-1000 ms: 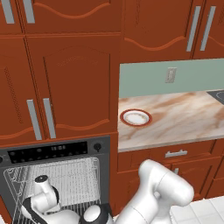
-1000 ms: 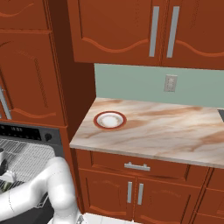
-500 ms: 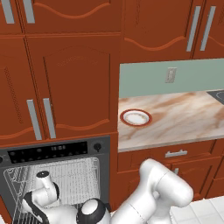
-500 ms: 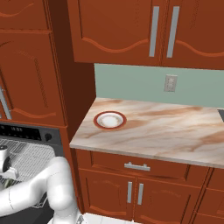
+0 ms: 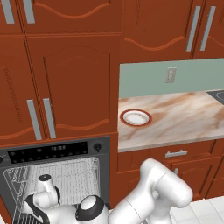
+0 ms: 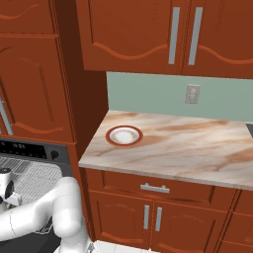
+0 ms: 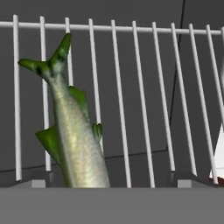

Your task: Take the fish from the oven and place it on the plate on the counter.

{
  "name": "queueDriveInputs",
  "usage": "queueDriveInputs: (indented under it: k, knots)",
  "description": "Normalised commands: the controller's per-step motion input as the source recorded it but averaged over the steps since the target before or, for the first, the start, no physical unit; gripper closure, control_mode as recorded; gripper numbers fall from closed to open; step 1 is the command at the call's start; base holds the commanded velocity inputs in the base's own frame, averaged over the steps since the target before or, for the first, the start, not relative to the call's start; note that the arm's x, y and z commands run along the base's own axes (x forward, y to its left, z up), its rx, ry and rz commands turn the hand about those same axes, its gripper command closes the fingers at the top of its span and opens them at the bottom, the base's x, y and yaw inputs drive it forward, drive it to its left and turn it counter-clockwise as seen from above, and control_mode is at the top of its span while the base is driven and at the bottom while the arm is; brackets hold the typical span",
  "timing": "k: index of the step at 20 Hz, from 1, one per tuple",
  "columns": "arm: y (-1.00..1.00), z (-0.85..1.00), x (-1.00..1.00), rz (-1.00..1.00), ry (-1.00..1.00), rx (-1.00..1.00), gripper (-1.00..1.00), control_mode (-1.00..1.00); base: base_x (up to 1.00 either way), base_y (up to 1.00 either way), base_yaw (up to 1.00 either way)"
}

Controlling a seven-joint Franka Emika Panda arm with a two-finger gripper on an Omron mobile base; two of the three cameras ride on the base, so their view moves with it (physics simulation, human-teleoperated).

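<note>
the oven (image 5: 57, 151) stands open at the lower left, and the arm reaches down over its wire rack (image 5: 78, 175). right of it, the marbled surface (image 5: 183, 118) carries the plate (image 5: 136, 117) near its left end. in the hand view the fish (image 7: 74, 140) lies close below the camera on the rack bars, tail pointing away. whether the jaws hold it, or how wide they are, cannot be told.

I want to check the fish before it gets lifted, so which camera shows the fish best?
The hand view: the fish is close up against the oven's wire rack, with its forked tail and green fins plain. In the left and right base views the arm reaches into the open oven, and I cannot make the fish out there.
</note>
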Motion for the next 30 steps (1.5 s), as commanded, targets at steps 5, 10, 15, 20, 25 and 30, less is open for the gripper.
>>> queueDriveInputs:
  k: [5, 10, 15, 20, 25, 30]
  knots:
    - [0.00, -0.28, -0.02, 0.01, -0.05, 0.00, -1.00, -1.00, 0.00, 0.00, 0.00]
    - [0.00, -0.30, 0.00, 0.02, -0.08, -0.02, -1.00, -1.00, 0.00, 0.00, 0.00]
    - [0.00, -0.48, -0.05, 0.00, -0.02, -0.05, 1.00, -1.00, 0.00, 0.00, 0.00]
    - [0.06, -0.61, 0.00, 0.00, 0.00, -0.11, 1.00, -1.00, 0.00, 0.00, 0.00]
    - [-0.15, -0.81, -0.02, 0.00, 0.00, -0.13, 1.00, -1.00, 0.00, 0.00, 0.00]
    - [-0.23, -0.81, -0.05, 0.00, 0.04, -0.14, 1.00, -1.00, 0.00, 0.00, 0.00]
